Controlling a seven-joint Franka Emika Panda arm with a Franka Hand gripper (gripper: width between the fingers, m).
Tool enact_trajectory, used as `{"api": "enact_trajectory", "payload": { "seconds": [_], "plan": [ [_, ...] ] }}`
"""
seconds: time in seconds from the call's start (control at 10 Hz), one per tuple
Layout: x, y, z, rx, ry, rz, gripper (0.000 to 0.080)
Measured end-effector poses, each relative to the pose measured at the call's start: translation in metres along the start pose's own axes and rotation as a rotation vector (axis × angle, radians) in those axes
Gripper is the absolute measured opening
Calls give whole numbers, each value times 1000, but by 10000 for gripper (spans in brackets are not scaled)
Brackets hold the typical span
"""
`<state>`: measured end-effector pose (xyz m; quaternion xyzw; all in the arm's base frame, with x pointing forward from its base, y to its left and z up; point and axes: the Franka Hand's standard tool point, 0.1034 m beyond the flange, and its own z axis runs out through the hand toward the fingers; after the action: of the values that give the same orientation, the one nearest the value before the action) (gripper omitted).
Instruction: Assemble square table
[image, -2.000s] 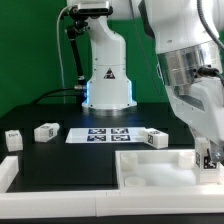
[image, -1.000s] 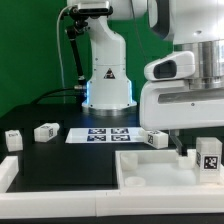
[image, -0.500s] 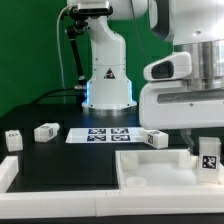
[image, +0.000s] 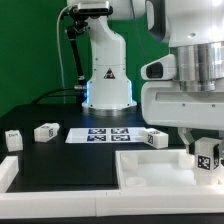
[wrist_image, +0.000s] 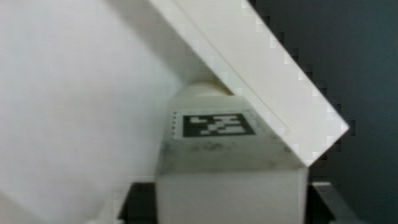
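The square table's large white panel (image: 150, 168) lies at the front of the table. In the wrist view the panel (wrist_image: 71, 110) fills one side, and its raised edge runs diagonally past the gripper. My gripper (image: 207, 160) stands over the panel's corner at the exterior view's right, shut on a short white tagged leg (image: 207, 153). From the wrist camera that leg (wrist_image: 217, 150) sits upright between the dark fingers (wrist_image: 143, 205), tag facing the camera, with the gripper (wrist_image: 228, 208) closed on its sides. Three more tagged legs lie on the black table (image: 45, 130) (image: 12, 139) (image: 155, 138).
The marker board (image: 108, 134) lies flat at the table's middle, in front of the robot's white base (image: 108, 85). A green backdrop stands behind. My large white arm fills the exterior view's upper right.
The jaws have closed on the tagged leg at the panel's right corner. The arm turned and settled over it. The other legs have not moved.
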<state>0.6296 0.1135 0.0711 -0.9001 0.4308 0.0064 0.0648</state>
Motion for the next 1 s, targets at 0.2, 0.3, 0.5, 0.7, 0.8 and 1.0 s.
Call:
{"api": "enact_trajectory", "payload": {
  "seconds": [0.2,0.3,0.5,0.7,0.8,1.0],
  "plan": [
    [-3,-1,0,28,-71,458,294],
    [-1,-1,1,51,-100,586,294],
    [-3,-1,1,49,-111,739,294],
    [-3,0,2,46,-104,681,365],
    [-5,-1,2,37,-66,463,541],
    [-9,-8,1,38,-19,130,628]
  ]
}}
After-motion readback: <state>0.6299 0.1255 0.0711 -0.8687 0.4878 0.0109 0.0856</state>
